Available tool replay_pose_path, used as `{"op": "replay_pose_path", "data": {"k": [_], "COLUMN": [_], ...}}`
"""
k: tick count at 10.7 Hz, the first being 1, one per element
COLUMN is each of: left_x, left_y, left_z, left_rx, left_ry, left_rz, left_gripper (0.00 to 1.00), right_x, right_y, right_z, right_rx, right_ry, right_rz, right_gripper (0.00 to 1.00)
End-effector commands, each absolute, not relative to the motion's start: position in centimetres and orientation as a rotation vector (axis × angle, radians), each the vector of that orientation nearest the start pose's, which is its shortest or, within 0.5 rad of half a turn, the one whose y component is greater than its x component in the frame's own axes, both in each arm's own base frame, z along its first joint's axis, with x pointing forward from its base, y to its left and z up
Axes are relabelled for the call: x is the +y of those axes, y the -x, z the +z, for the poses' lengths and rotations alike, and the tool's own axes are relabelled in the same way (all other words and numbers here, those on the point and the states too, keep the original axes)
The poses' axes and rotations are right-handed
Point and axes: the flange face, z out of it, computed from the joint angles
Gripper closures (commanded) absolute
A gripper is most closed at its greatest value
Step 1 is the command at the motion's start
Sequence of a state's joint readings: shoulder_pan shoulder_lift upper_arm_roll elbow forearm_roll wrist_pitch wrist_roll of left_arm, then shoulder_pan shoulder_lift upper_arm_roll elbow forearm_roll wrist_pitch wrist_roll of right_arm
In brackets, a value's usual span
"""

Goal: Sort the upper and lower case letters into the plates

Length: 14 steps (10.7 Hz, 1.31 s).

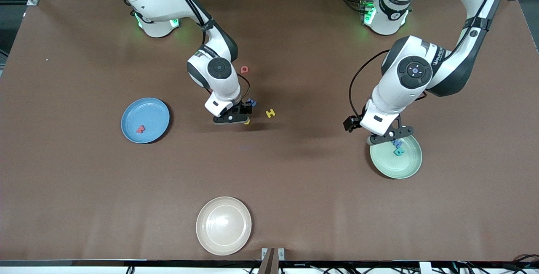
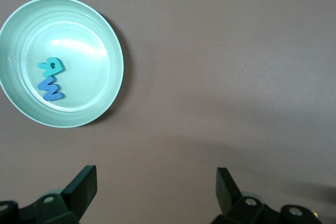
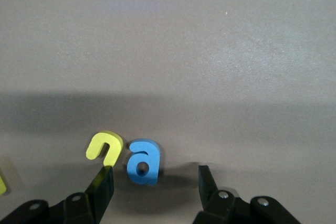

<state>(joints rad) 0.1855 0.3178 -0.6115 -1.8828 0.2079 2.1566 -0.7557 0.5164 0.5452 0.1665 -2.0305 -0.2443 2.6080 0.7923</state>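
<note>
Two end effectors in your views. Right end effector (image 3: 155, 184) sits low at mid-counter (image 1: 294, 173), fingers spread around the blue lowercase a (image 3: 142, 161), not clamped; one fingertip touches the yellow hooked letter (image 3: 104, 146) beside it. Yellow H (image 1: 270, 113) lies just beside, red letter (image 1: 244, 69) closer to the arm bases. Left end effector (image 1: 390, 135) hovers at the mint plate's (image 1: 410, 168) rim, fully released, grasping nothing; teal letter (image 2: 51, 67) and blue letter (image 2: 51, 88) lie touching in it. Blue plate (image 1: 158, 112) holds a red letter (image 1: 140, 129). Beige plate (image 1: 224, 225) sits closest to the front camera.
</note>
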Motion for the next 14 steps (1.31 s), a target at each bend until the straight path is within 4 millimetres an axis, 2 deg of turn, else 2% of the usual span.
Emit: {"op": "replay_pose_path", "data": {"k": [1,3,7,10,14], "left_x": [-23.4,-26.0,-29.5,-30.6,-34.2], "left_y": [-57.2,-56.2,-54.8,-54.5,-53.0], "left_z": [36.4,35.6,34.8,34.2,32.9], "left_rx": [-0.413,-0.356,-0.368,-0.382,-0.471], "left_ry": [3.148,3.161,3.173,3.185,3.198], "left_rz": [0.018,0.038,0.044,0.044,0.037], "left_gripper": [0.00,0.00,0.00,0.00,0.00], "right_x": [38.5,38.6,38.6,38.7,38.8], "right_y": [-46.8,-46.8,-46.9,-46.8,-46.5], "right_z": [18.2,18.0,17.8,17.8,17.7], "right_rx": [-0.165,-0.168,-0.167,-0.161,-0.142], "right_ry": [3.139,3.133,3.133,3.133,3.133], "right_rz": [-0.130,-0.135,-0.133,-0.129,-0.123], "right_gripper": [0.26,0.26,0.26,0.26,0.26]}}
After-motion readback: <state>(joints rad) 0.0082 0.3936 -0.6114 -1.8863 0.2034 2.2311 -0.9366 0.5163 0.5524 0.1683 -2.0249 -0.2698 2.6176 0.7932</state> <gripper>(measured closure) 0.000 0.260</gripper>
